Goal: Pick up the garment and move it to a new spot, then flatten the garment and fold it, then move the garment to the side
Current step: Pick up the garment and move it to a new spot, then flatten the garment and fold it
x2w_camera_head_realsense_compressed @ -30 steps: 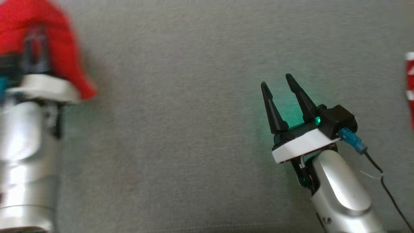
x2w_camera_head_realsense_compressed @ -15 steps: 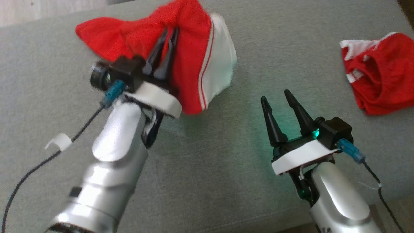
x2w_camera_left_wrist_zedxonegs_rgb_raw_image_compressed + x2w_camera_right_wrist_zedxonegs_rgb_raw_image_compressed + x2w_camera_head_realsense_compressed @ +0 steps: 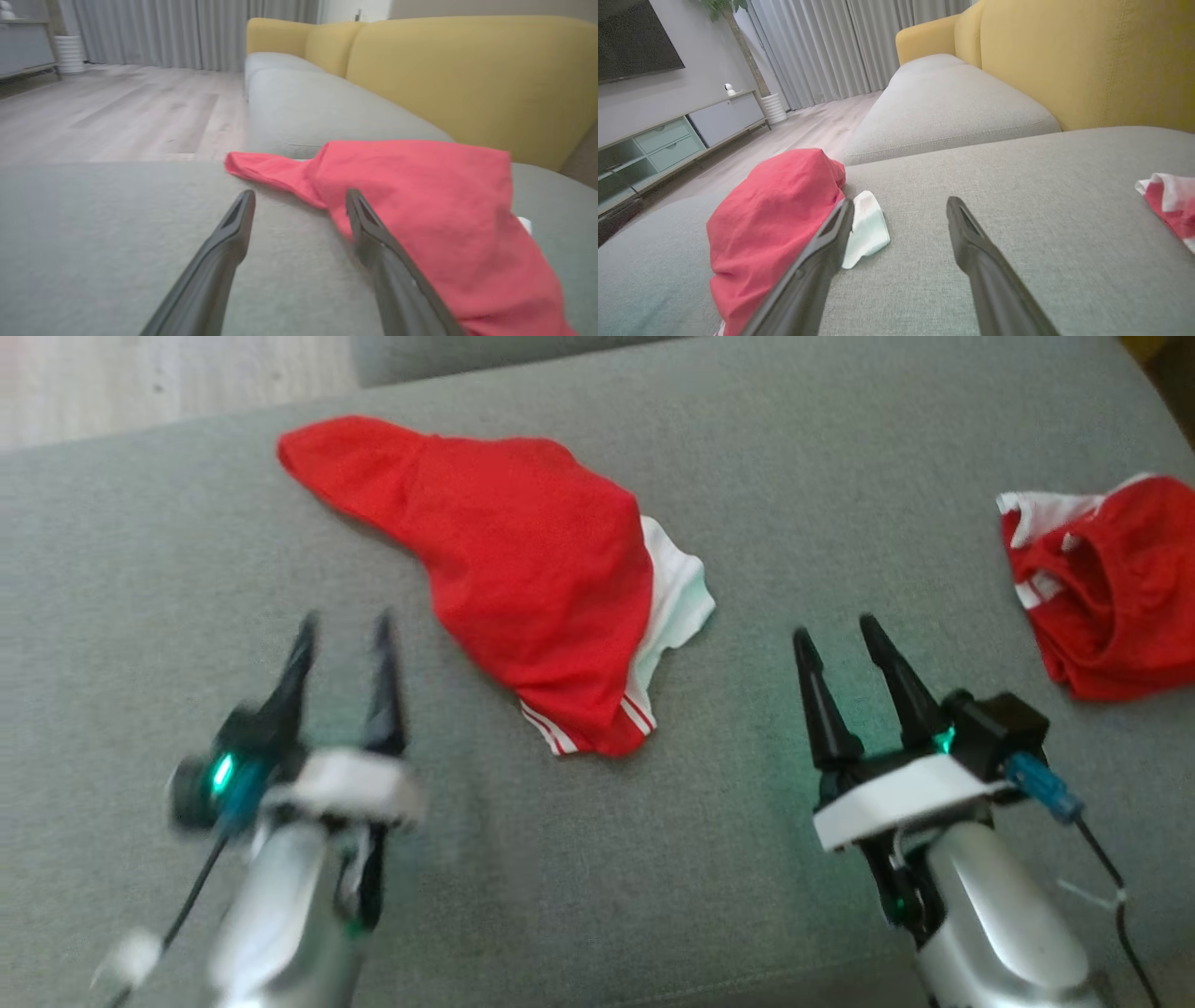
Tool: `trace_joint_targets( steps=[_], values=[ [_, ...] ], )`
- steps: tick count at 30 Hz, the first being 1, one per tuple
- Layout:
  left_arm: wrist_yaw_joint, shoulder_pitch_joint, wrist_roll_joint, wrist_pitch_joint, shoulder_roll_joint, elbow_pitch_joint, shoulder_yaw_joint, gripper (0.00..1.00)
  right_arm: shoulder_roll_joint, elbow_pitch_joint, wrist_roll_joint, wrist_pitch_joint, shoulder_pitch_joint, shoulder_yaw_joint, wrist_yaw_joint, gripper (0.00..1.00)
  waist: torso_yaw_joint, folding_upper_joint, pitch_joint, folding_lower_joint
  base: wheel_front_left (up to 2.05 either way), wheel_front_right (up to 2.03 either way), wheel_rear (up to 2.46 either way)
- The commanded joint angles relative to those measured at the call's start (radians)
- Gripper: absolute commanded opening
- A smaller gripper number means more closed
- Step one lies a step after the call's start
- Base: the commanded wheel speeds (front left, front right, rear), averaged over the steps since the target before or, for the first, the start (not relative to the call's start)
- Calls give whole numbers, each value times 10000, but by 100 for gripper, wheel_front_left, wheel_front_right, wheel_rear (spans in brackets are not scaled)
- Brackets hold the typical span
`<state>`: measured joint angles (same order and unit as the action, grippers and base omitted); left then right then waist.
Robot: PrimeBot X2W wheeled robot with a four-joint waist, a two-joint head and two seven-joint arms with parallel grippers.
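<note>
The garment (image 3: 513, 560) is a red piece with white trim, lying crumpled on the grey sofa seat (image 3: 747, 476) at centre. It also appears in the left wrist view (image 3: 420, 200) and the right wrist view (image 3: 770, 219). My left gripper (image 3: 341, 630) stands open, low and left of the garment, apart from it, with nothing between its fingers. My right gripper (image 3: 840, 635) is open to the garment's lower right, also empty.
A second red and white garment (image 3: 1102, 579) lies bunched at the seat's right edge. Yellow backrest cushions (image 3: 467, 74) rise behind the seat. Wooden floor (image 3: 103, 112) and a low cabinet (image 3: 668, 135) lie beyond the left end.
My left gripper has opened, let go of the garment and drawn back toward me. The garment now lies on the seat. The head view has shifted; the right gripper stays open.
</note>
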<state>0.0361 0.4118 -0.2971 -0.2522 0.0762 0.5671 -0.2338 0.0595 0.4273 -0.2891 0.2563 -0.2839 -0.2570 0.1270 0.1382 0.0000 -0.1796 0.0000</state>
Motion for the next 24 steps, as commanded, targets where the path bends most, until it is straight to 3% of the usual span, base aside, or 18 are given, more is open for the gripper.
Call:
trace_joint_targets(
  steps=[1,13,19,24],
  values=[
    [54,-297,117,-94,245,-547,608,100,-93,-229,76,55,91,-112,37,100,-218,0,284,0,0,0,0],
    [-402,-3819,1046,-94,-80,-2316,2583,100,-93,363,138,55,940,406,37,100,-751,0,1269,0,0,0,0],
    [-608,-3899,1180,-95,-233,-2384,2651,100,-93,595,-15,55,852,533,37,100,-874,0,1062,0,0,0,0],
    [-652,-3345,1050,-95,-255,-2434,2357,100,-93,1258,221,55,-425,388,37,100,-1057,0,402,0,0,0,0]
  ],
)
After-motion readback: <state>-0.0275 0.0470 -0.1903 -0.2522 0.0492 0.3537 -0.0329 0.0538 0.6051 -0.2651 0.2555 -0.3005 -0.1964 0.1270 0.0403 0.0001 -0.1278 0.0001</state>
